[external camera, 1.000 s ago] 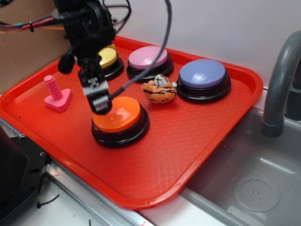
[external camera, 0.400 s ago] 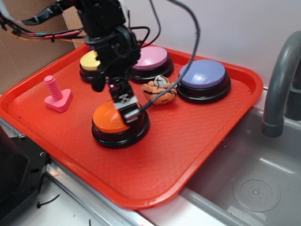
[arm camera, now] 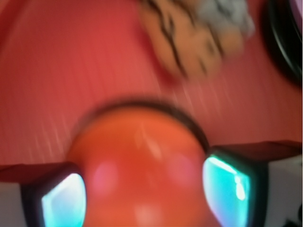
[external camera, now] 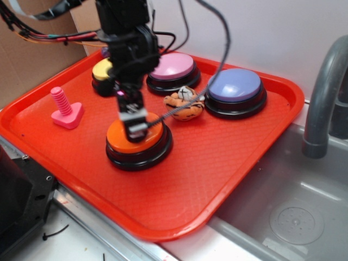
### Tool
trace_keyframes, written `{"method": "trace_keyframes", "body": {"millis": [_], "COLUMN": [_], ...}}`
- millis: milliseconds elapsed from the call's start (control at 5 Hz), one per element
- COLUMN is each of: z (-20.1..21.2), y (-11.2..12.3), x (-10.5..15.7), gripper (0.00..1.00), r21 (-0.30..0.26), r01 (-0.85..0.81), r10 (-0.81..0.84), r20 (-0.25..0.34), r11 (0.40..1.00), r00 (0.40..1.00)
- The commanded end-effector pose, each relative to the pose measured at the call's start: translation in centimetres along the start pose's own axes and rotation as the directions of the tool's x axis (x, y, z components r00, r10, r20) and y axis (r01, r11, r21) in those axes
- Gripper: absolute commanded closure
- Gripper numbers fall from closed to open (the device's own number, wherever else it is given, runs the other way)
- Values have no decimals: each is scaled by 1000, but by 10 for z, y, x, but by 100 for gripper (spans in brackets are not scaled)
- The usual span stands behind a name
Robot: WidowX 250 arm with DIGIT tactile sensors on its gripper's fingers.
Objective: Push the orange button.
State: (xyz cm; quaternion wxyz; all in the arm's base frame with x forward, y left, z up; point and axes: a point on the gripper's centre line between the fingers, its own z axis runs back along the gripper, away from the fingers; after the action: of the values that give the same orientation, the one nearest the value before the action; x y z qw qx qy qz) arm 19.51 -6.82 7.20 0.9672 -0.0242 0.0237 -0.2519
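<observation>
Claw [external camera: 136, 126] pointing straight down at centre-left of the exterior frame, tip resting on or just above the top of the orange button [external camera: 139, 140]; contact not resolvable. Spread apart in the wrist view, fingers [arm camera: 59, 201] at the lower left and lower right corners with the orange dome [arm camera: 142, 175] filling the gap between them, nothing gripped. Pads glowing cyan, picture blurred.

Orange button seated on its black base, left of centre on the red tray [external camera: 234, 157], nearer the front edge than the other buttons. Black cable [external camera: 179, 109] running from the claw up and right, across the frame toward the top.

Small striped plush tiger [external camera: 185, 103] just behind and to the right of the orange button, apart from it; same toy blurred at the top of the wrist view [arm camera: 194, 38]. Pink button [external camera: 171, 68] behind the arm, purple button [external camera: 235, 87] to its right, yellow button [external camera: 102, 70] partly hidden by the arm at upper left. Pink screw toy [external camera: 65, 109] upright near the tray's left edge. Grey sink [external camera: 293, 212] at lower right, grey tap [external camera: 323, 98] along the right edge.
</observation>
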Motion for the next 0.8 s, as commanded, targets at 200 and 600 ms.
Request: {"method": "trace_keyframes", "body": {"millis": [200,600], "z": [80,97], "y": [2,-4], "x": [-3,-5], "gripper": [0,0], "r21": [28,68], "r01": [-34,-65], "r10": [30,59], "r20": [129,86], "r11": [999,996], "r00": [991,995]}}
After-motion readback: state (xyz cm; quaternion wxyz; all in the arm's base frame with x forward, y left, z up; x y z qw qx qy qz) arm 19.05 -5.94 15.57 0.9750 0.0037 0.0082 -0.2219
